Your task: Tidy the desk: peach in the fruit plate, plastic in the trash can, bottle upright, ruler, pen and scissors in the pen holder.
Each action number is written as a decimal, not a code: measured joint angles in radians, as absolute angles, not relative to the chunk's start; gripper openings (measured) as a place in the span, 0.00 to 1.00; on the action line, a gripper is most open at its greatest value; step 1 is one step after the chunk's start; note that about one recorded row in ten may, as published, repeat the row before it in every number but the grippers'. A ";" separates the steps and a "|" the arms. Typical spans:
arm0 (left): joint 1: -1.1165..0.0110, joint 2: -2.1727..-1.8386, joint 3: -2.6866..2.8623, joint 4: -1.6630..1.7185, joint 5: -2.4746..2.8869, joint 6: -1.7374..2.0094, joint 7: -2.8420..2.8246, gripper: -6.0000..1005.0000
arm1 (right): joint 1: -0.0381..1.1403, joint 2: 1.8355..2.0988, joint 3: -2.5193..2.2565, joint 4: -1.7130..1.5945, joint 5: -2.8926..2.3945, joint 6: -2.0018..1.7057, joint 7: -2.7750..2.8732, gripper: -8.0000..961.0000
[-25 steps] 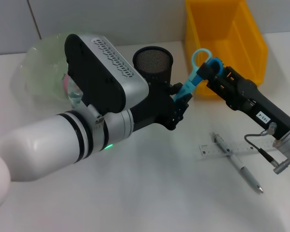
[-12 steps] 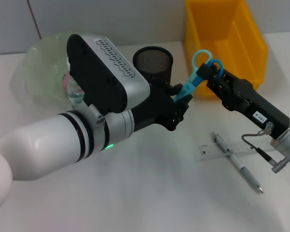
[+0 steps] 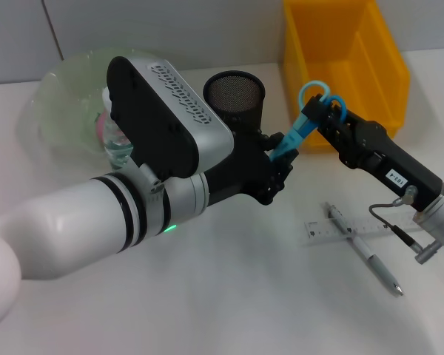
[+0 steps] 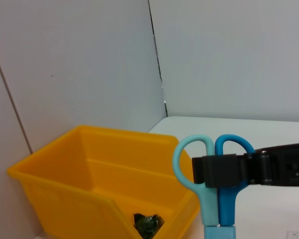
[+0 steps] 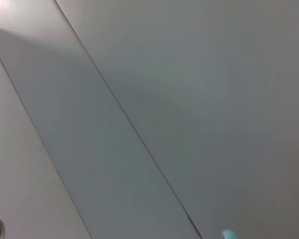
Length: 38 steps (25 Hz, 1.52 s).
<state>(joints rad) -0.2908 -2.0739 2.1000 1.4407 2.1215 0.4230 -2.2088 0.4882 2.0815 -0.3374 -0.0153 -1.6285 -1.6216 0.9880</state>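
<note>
Between the two arms, the blue scissors hang tilted above the table, the right gripper clamped on the handle loops and the left gripper at the blade end; its fingers grip the blades. Just beside the blades stands the black mesh pen holder. Behind the handles sits the yellow bin. Below, ruler and pen lie crossed.
</note>
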 joint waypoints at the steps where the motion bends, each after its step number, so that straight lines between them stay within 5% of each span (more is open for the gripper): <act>1: -0.290 -2.074 2.101 1.441 2.121 0.422 -2.210 0.34 | 0.489 2.082 -0.337 -0.015 -1.629 -1.619 0.988 0.28; 16: -0.292 -2.073 2.113 1.443 2.108 0.425 -2.213 0.36 | 0.474 2.081 -0.331 -0.041 -1.624 -1.599 0.979 0.10; 29: -0.240 -2.070 1.841 1.338 1.355 0.912 -1.449 0.77 | 0.473 2.080 -0.300 -0.210 -1.591 -1.624 0.971 0.10; 38: -0.305 -2.072 1.690 0.845 1.138 1.271 -1.006 0.78 | 0.582 2.080 -0.310 -0.223 -1.591 -1.573 0.806 0.10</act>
<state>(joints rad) -0.3046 -2.0715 1.6902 0.8453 1.1383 1.2711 -1.0064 0.5819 2.0802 -0.3101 -0.2233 -1.5906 -1.5734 0.8060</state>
